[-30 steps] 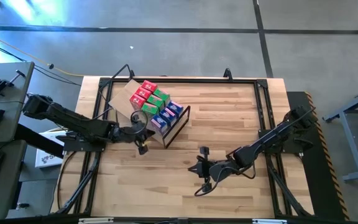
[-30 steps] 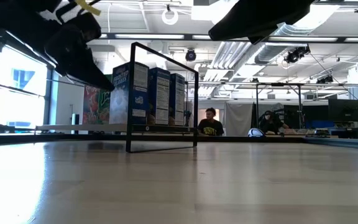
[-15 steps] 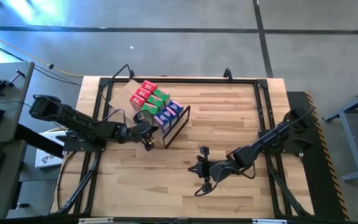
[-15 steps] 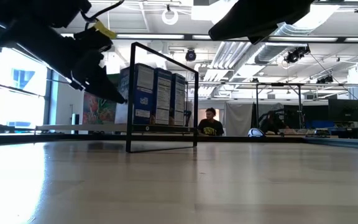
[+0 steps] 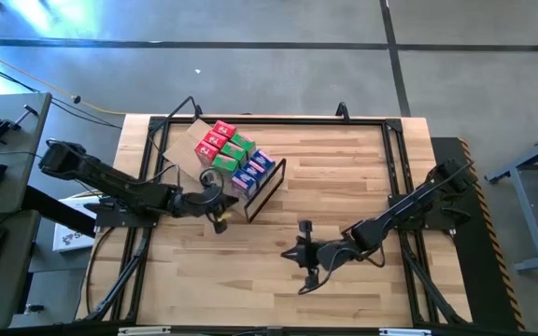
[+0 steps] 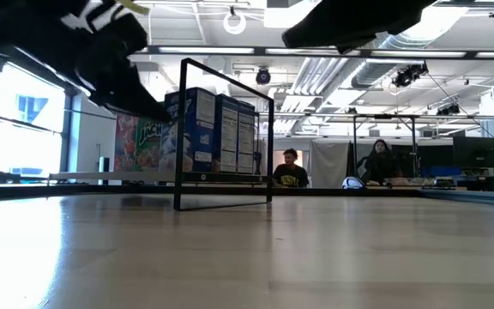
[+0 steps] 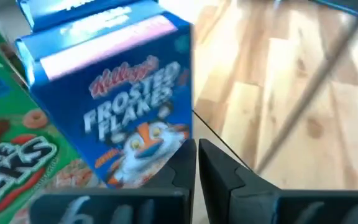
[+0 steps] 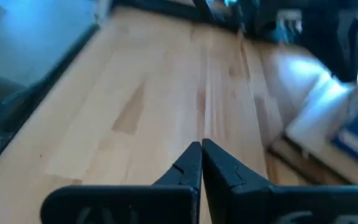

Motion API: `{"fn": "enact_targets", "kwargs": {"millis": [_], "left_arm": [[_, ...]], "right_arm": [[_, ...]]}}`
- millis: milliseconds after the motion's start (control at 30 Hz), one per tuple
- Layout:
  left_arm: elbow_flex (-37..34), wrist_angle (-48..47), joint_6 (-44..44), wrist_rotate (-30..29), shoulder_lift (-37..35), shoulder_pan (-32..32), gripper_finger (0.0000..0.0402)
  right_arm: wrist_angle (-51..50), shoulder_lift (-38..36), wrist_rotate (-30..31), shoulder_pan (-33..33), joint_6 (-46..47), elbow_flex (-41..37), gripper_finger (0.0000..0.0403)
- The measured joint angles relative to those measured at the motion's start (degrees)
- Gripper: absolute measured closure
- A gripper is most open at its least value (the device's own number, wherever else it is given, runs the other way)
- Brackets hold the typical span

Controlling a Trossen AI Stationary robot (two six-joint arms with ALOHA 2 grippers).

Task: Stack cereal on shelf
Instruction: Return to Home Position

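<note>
Pulling the left arm home cleanly calls for drawing the left gripper [image 7: 196, 149] straight back and up, away from the small red, green and blue cardboard cereal boxes [image 5: 236, 154] that stand packed on the large flat light-tan plywood shelf panel [image 5: 183, 142], and clear of its thin dark metal frame [image 5: 267, 185], so nothing gets nudged. Its fingers are pressed together with no gap and carry nothing. A blue frosted-flakes box [image 7: 114, 106] stands just ahead of the fingertips, apart from them, with a green box [image 7: 11, 155] beside it. Further right, the right gripper [image 8: 201, 152] hangs over the striped wooden tabletop [image 8: 154, 106], well apart from the shelf. Its fingers too are closed tight on nothing, with the shelf's corner far ahead of the tips.
</note>
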Motion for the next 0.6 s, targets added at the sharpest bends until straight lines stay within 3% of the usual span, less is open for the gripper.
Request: {"fn": "enact_targets", "kwargs": {"millis": [167,300,600], "left_arm": [[0.0,-4.4,1.9,2.1,-7.1,-3.1,0.0393],[-0.1,-7.4,4.0,10.0,-12.9,-3.3,0.0400],[-0.1,-4.9,12.5,27.5,-19.3,1.9,0.0401]], "right_arm": [[25.7,0.0,-10.2,-3.1,-9.0,-11.8,0.0403],[41.6,-1.7,-12.3,-6.4,-9.8,-21.8,0.0403],[42.0,-19.5,-12.1,-11.3,-12.4,-34.4,0.0403]]}}
